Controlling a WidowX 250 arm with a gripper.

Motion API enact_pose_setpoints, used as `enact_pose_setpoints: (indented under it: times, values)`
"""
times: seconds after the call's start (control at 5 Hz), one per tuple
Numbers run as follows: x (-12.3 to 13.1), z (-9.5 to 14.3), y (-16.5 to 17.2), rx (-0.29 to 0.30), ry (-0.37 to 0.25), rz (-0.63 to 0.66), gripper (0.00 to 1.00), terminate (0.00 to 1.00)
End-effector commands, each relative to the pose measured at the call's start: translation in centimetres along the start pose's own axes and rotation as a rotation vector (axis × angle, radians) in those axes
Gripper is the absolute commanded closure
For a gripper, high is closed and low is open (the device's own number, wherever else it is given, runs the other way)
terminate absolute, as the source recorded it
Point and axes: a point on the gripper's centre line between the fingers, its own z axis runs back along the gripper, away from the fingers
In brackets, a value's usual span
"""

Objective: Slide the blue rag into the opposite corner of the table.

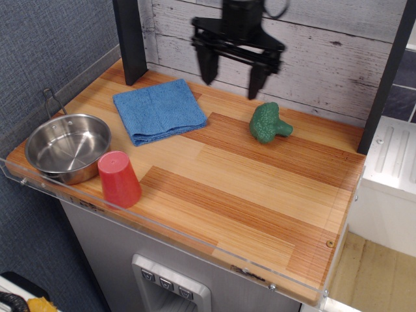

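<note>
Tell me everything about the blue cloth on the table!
The blue rag is a soft, fuzzy-looking cloth, folded into a rough square, with layered edges showing along its front side. It lies flat on the wooden table, near the back left corner, turned a little askew to the planks. Nothing sits on it. The steel bowl and red cup stand close by without touching it. The gripper hangs open off to its right, holding nothing.

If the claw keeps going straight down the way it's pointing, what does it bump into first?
Probably just the bare wood of the table. The open claw hangs between the blue rag and the toy broccoli. Depth is hard to judge, so one finger might graze the broccoli.
</note>
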Motion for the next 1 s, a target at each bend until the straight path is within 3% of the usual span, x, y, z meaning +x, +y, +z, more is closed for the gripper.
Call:
enact_pose_setpoints:
  times: [0.0, 0.2, 0.6, 0.8]
  values:
    - [-4.7, 4.5, -5.7, -0.089, -0.081, -0.049, 0.0, 0.0]
    - [-5.6, 4.9, -8.1, -0.077, -0.096, -0.11, 0.0, 0.0]
    - [-5.6, 4.2, -9.4, -0.116, -0.103, -0.189, 0.0, 0.0]
    - [-5.6, 4.2, -9.4, -0.116, -0.103, -0.189, 0.0, 1.0]
